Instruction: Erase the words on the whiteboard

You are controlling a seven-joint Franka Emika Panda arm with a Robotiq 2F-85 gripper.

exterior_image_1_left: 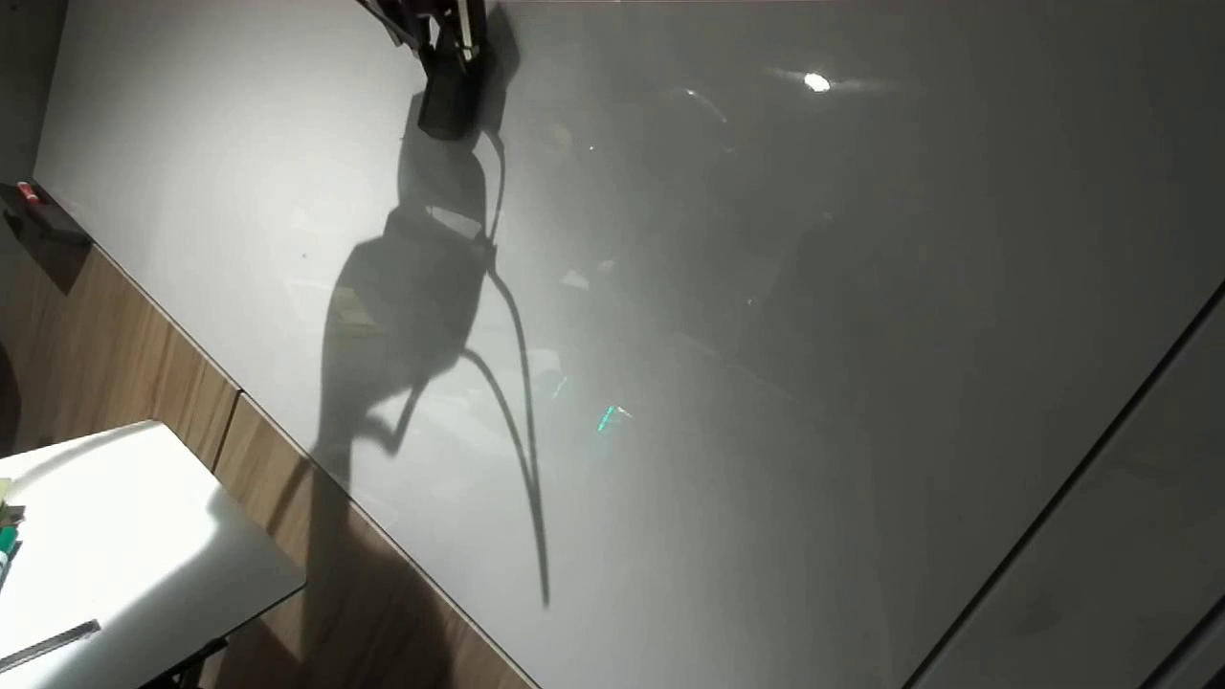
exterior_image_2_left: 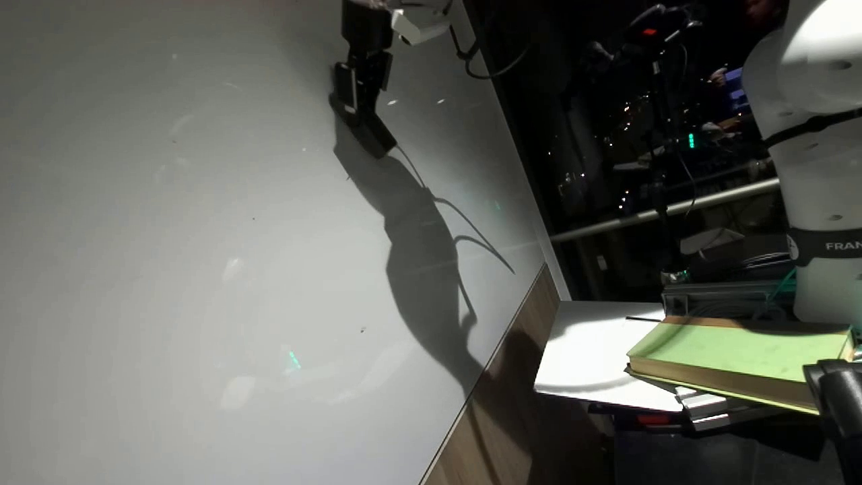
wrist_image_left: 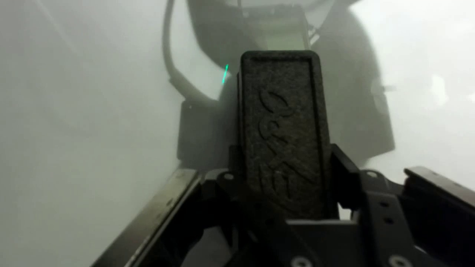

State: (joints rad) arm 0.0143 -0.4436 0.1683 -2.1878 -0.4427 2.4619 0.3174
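Note:
My gripper [wrist_image_left: 287,159] is shut on a dark felt eraser [wrist_image_left: 285,122], with one finger on each long side. In both exterior views the gripper [exterior_image_1_left: 455,33] [exterior_image_2_left: 367,74] is near the top, with the eraser [exterior_image_1_left: 450,100] [exterior_image_2_left: 370,131] pointing down along the large glossy whiteboard [exterior_image_1_left: 766,383] [exterior_image_2_left: 168,236]. The eraser is at or very close to the board; I cannot tell whether it touches. The words do not show in any view; they may be hidden behind the eraser or gripper. The arm's shadow falls across the board below the eraser.
Wood panelling [exterior_image_1_left: 278,459] runs below the board's lower edge. A small white table [exterior_image_1_left: 220,555] stands in front, with a green box or book [exterior_image_2_left: 734,350] on it. A dark ledge [exterior_image_1_left: 57,225] holds a red item. A dark seam [exterior_image_1_left: 1062,488] crosses the board. The robot's white arm [exterior_image_2_left: 818,202] is at the right.

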